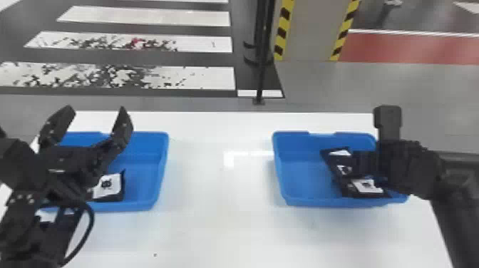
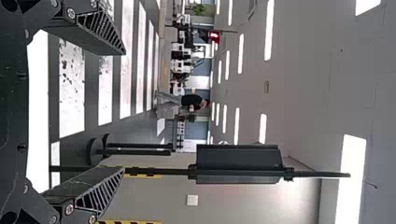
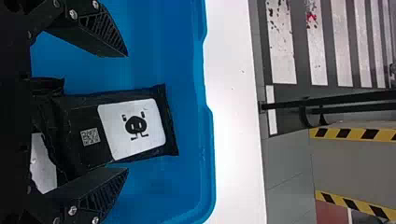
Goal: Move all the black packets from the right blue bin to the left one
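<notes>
1. Black packets [image 1: 367, 186] lay in the right blue bin [image 1: 295, 194] (4 o'clock, head view), from its centre toward its 4 o'clock side, at least two visible; exact count could not be told.
2. One packet [image 1: 108, 187] lay in the left bin [image 1: 146, 185] (8 o'clock), near its 6 o'clock wall.
3. Right gripper [image 1: 372, 142]: fingers apart over the right bin; in its wrist view a pig-labelled packet [image 3: 136, 128] lay between them, unclamped.
4. Left gripper [image 1: 95, 111]: fingers apart, nothing between, above the left bin.
5. Obstructions: left arm hid the left bin's 9 o'clock side; right gripper covered the other bin's 3 o'clock wall.
6. Surroundings: white table [image 1: 217, 221] under both bins; dark speck [image 1: 155, 254] at 7 o'clock. Beyond: black stand [image 1: 262, 64] just past 12, hazard-striped pillar [image 1: 308, 32] at 1, red floor strip [image 1: 410, 48] at 2, crossing stripes [image 1: 203, 76] toward 10-11.
</notes>
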`<action>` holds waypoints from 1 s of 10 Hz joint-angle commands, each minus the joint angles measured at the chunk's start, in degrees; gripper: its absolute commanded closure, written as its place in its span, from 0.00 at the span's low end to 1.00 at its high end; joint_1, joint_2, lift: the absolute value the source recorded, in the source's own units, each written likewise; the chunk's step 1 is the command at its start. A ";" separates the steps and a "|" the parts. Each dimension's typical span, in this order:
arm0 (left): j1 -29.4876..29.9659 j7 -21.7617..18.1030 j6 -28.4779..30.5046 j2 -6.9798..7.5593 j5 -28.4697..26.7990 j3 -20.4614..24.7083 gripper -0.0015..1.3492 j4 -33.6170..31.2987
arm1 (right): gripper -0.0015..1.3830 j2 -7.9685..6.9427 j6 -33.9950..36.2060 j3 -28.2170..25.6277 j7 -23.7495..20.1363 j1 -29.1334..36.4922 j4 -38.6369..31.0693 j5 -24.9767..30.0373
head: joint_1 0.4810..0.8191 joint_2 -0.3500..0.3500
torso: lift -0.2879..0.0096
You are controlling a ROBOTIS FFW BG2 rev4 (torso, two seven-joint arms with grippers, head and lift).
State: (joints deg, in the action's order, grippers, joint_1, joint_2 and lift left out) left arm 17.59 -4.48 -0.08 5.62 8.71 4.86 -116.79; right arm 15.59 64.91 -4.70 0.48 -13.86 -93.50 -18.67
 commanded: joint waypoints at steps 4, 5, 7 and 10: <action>0.13 0.00 -0.35 0.00 0.20 0.28 0.12 0.14 | 0.14 0.32 1.88 0.01 0.49 -2.46 3.01 1.99 | 0.63 0.38 | 0.50; 0.13 0.00 -0.49 -0.09 0.20 0.40 0.12 0.00 | 0.19 0.32 1.88 0.01 0.49 -2.46 3.71 1.65 | 0.63 0.38 | 0.50; 0.13 0.00 -0.77 -0.09 0.09 0.63 0.12 0.00 | 0.29 0.32 2.17 0.01 0.58 -2.60 4.69 0.85 | 0.63 0.38 | 0.50; 0.13 0.00 -0.91 -0.26 -0.14 0.63 0.12 0.00 | 0.56 0.41 3.85 1.15 0.49 -3.30 5.40 1.54 | 0.63 0.39 | 0.50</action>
State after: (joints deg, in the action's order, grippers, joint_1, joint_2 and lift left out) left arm 17.71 -4.48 -0.94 5.43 8.63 5.48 -116.66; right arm 15.99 68.09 -3.75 0.97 -17.02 -88.17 -17.33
